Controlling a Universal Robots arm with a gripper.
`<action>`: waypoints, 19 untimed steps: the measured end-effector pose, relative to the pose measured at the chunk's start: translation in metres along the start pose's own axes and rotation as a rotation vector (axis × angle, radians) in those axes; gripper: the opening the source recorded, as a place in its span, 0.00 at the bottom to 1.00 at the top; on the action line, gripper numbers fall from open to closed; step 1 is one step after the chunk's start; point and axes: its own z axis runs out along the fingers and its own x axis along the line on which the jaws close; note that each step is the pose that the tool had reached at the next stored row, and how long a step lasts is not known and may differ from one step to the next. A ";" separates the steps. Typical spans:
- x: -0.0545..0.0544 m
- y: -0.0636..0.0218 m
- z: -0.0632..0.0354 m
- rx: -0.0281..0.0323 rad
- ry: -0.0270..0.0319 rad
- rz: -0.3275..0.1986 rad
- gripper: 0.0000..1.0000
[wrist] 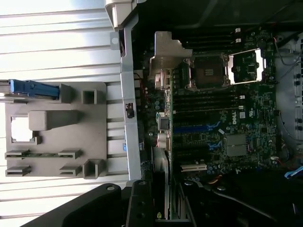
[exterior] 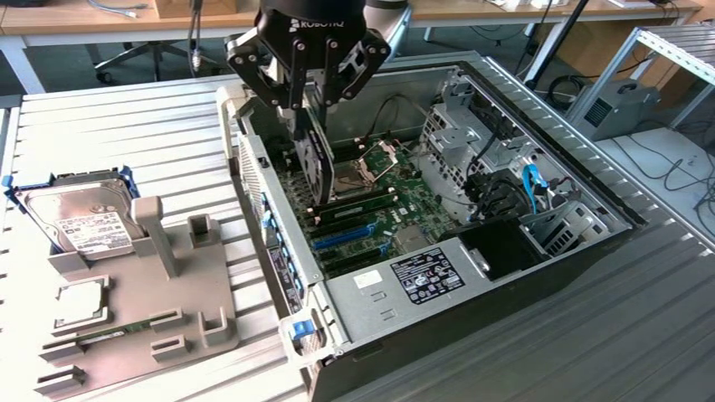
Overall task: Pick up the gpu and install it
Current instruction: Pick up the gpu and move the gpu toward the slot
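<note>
While the end effector (exterior: 304,107) hangs over the open computer case (exterior: 581,180), its fingers are clamped narrowly on the upper edge of the gpu (exterior: 314,159), which it holds upright on its long edge. The card is thin and flat, and its dark cooler face shows the ring of a round fan. Its lower edge reaches down inside the case, over the green motherboard (exterior: 391,213) and close to the case wall on the exterior view's left. Whether it touches a slot cannot be told. The case lies on its side on the slatted metal desk (exterior: 123,142). Towards the desk's edge on the exterior view's left sits a grey holder (exterior: 123,310), with a silver hard drive (exterior: 84,222) standing at its far end.
</note>
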 end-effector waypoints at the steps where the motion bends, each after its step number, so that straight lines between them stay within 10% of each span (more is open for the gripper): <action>1: -0.001 0.0001 0.0001 -0.0001 0.0000 0.000 0.26; 19: -0.013 0.0010 0.0003 0.0000 0.0001 0.000 0.26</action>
